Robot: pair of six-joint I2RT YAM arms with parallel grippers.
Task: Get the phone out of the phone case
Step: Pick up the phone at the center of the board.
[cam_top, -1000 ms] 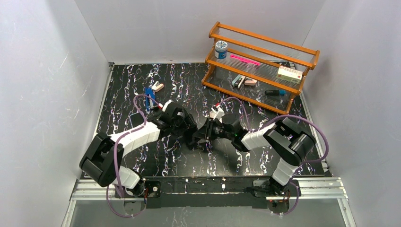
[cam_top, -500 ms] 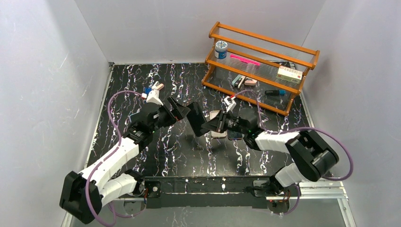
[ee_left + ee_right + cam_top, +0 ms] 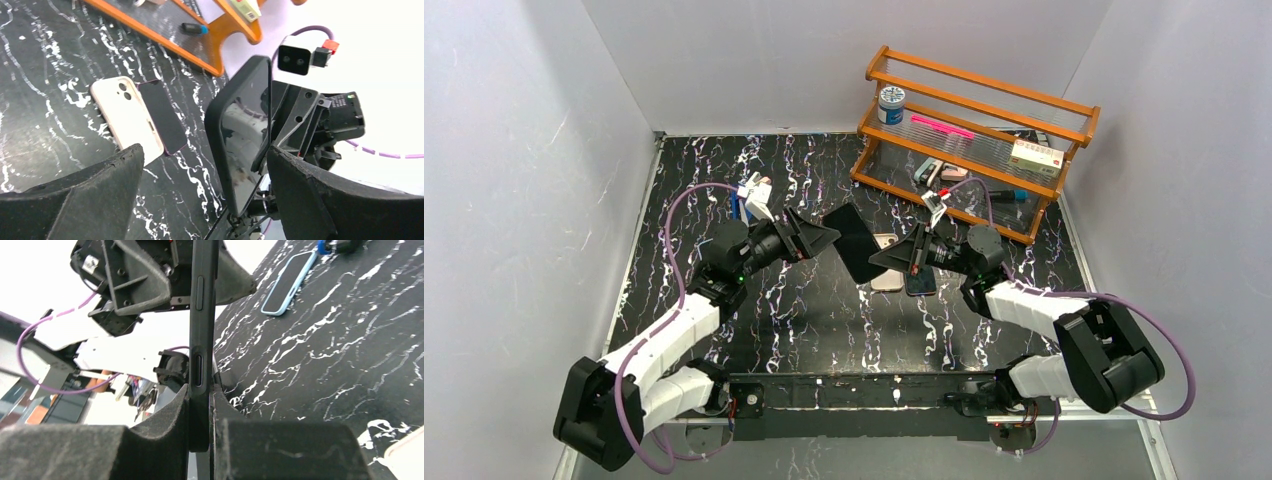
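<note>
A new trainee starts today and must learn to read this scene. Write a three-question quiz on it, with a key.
1. True or false: the left gripper is shut on the black phone.
2. What lies beside the cream case on the table? A dark phone; B mug; C spoon.
3. Fill in: the raised black phone is clamped by the ____ gripper.
Key: 1 false, it is open; 2 A; 3 right gripper.

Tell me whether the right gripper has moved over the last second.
Yes. The right gripper, clamped on the black phone, has moved up off the table and to the right.
</note>
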